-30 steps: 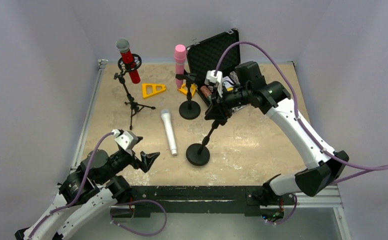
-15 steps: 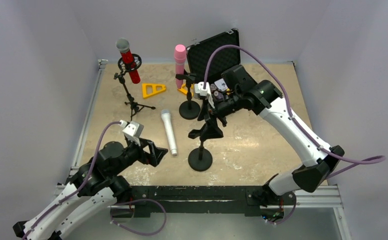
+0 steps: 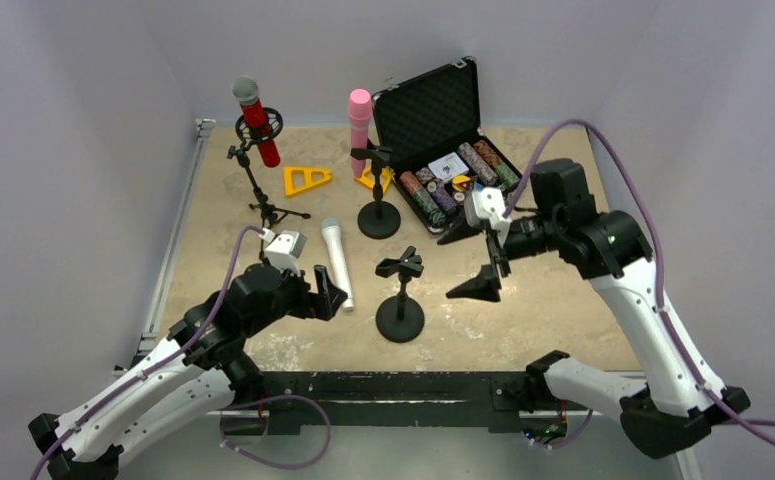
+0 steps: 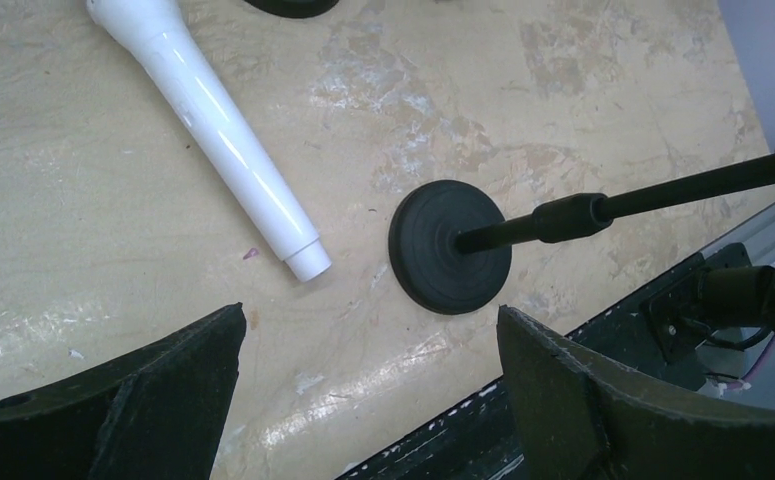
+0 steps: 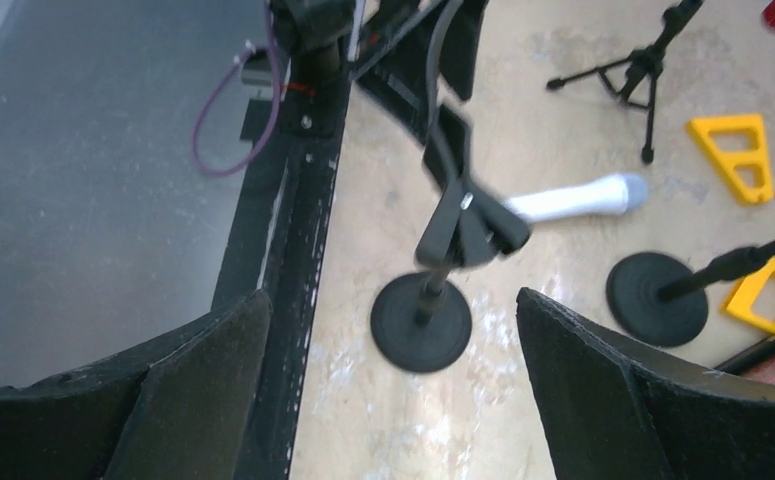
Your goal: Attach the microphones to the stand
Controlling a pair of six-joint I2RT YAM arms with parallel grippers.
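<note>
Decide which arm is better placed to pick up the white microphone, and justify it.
Likely left: the left gripper is open beside the white microphone; the right gripper, also open, sits beyond the empty stand.

open black case [image 3: 428, 100] holding chips [image 3: 431, 196] sits near two yellow triangles [image 3: 291, 181].

Soft, even light falls from overhead, so shadows are faint. Glare streaks the white microphone [image 4: 225, 150] just ahead of the left pincer [image 4: 368, 318]. Ahead of the right pincer [image 5: 393, 297], the top of the stand [image 5: 463, 225] is smeared with blur.
</note>
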